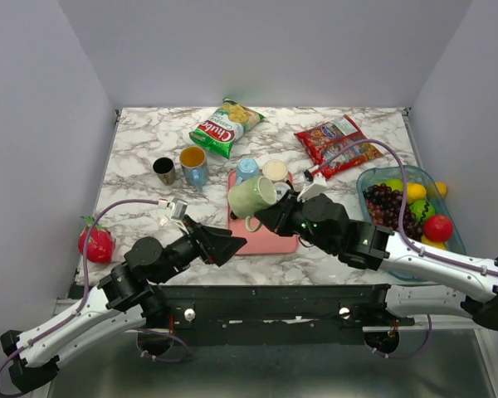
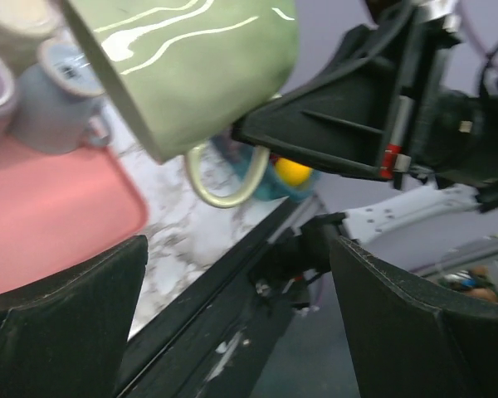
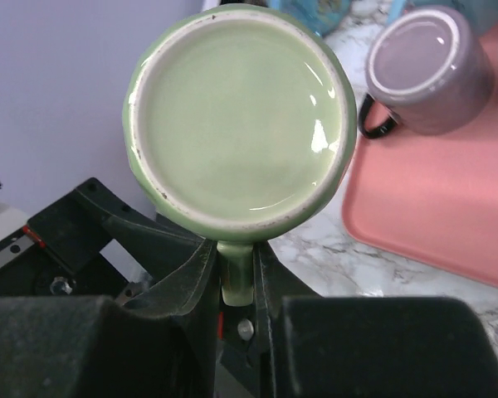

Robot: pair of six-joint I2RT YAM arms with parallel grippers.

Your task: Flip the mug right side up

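A pale green mug point(image 1: 251, 197) hangs tilted on its side in the air above the left part of the pink tray point(image 1: 275, 242), handle pointing down. My right gripper point(image 1: 266, 217) is shut on the handle. In the right wrist view the mug's base point(image 3: 241, 124) faces the camera and the handle point(image 3: 236, 269) sits pinched between the fingers of the right gripper point(image 3: 236, 278). My left gripper point(image 1: 232, 244) is open and empty, just left of the tray's front corner. In the left wrist view the mug point(image 2: 191, 66) hangs above and ahead of the open left gripper point(image 2: 241, 315).
A blue mug point(image 1: 246, 169) and a cream mug point(image 1: 275, 172) stand at the tray's back; a purple mug point(image 3: 423, 70) sits upside down on it. A blue mug point(image 1: 193, 163), dark cup point(image 1: 164, 170), green bag point(image 1: 226, 124), red bag point(image 1: 336, 143), fruit tub point(image 1: 382, 178) and red toy point(image 1: 97, 243) surround it.
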